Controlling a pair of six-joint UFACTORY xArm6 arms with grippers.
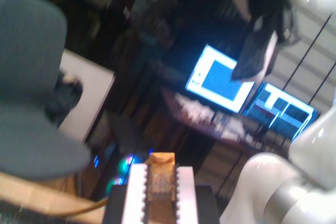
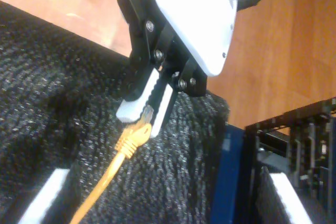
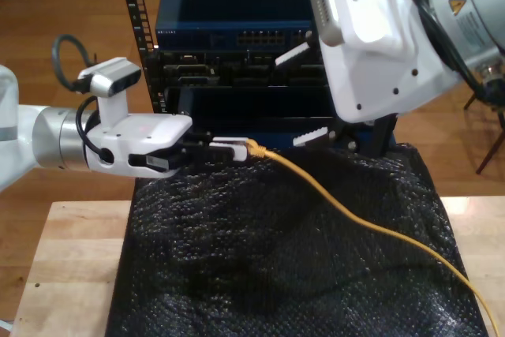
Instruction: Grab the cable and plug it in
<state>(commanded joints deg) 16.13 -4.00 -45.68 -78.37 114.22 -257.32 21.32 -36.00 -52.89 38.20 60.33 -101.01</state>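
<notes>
The yellow-orange cable (image 3: 357, 216) runs across the black mat from the exterior view's lower right up to its plug end (image 3: 253, 147). My first gripper (image 3: 237, 148), on the arm at the exterior view's left, is shut on that plug end; the plug (image 1: 160, 182) sits between its white fingers (image 1: 135, 192). The second wrist view looks at this gripper (image 2: 148, 100) with the cable (image 2: 113, 169) hanging from it. My second gripper (image 3: 304, 94), on the big white arm at the exterior view's right, stands open in front of the rack with nothing between its fingers (image 2: 46, 199).
A black rack with a blue switch (image 3: 252, 25) and a row of ports (image 3: 264, 38) stands behind the wooden table (image 3: 71, 266). A black textured mat (image 3: 260, 266) covers most of the table. The rack's corner (image 2: 294, 140) lies close to my second gripper.
</notes>
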